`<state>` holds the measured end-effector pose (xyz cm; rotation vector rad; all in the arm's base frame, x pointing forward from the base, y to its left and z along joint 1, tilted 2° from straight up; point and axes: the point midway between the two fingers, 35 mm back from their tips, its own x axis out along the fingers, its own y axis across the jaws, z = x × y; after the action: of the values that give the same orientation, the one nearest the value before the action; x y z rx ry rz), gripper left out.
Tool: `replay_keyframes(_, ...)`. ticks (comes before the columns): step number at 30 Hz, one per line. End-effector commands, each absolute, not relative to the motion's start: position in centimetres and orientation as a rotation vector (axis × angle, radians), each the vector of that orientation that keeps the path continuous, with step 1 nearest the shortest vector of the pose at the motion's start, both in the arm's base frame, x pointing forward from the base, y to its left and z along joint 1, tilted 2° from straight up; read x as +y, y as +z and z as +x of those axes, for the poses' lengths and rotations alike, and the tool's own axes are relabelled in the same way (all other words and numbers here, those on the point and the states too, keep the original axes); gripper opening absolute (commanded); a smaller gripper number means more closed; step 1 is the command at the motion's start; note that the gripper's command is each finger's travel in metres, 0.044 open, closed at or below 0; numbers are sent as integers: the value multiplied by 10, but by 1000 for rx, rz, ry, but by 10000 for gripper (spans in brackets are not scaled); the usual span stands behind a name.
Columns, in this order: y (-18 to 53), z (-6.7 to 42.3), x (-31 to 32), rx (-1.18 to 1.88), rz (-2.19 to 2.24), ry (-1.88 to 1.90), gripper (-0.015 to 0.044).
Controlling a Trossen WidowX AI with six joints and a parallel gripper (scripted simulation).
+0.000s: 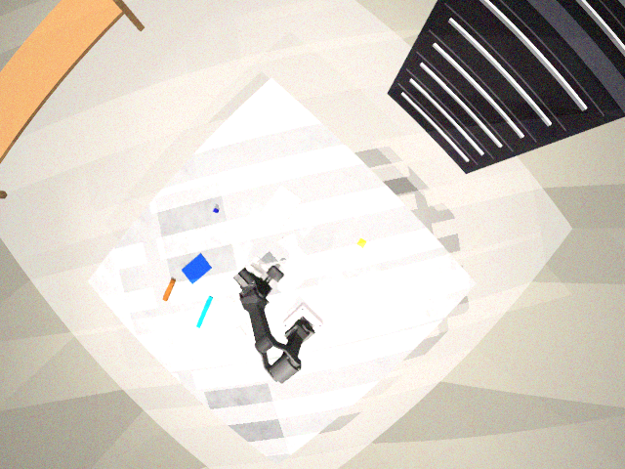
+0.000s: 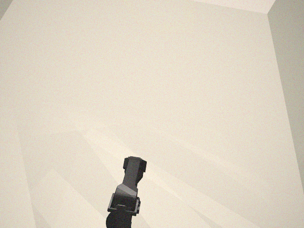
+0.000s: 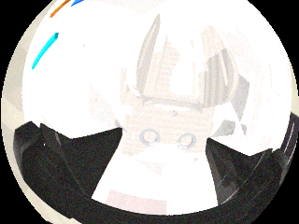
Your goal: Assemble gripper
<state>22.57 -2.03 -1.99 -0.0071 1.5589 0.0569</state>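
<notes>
My gripper (image 1: pixel 260 274) (image 3: pixel 164 134) is open, with its fingers on either side of a pale housing plate (image 3: pixel 165 122) and nothing gripped. Two round stub ends show inside ring-shaped holes near the plate's near edge. Two pale curved jaws, one on the left (image 3: pixel 148 63) and one on the right (image 3: pixel 226 72), extend beyond the plate, spread apart. The gripper base, pins and gear teeth are hidden or washed out by glare. I cannot tell whether the teeth mesh or the plate sits fully level. In the top view the assembly is mostly hidden by my hand.
A blue block (image 1: pixel 196 268), an orange stick (image 1: pixel 169 289) and a cyan stick (image 1: pixel 204 312) (image 3: pixel 45 49) lie left of my hand. A small dark blue piece (image 1: pixel 216 209) lies farther back, and a yellow piece (image 1: pixel 361 242) lies to the right. Striped shadows cross the table.
</notes>
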Motion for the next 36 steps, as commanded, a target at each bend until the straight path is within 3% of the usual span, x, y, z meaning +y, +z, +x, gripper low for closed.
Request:
replay_keyframes(1,-9,228,-21,1554,-7,56,440)
replay_keyframes(18,103,203,-22,1557,-2,54,440)
replay_keyframes(36,105,202,-22,1557,-2,54,440)
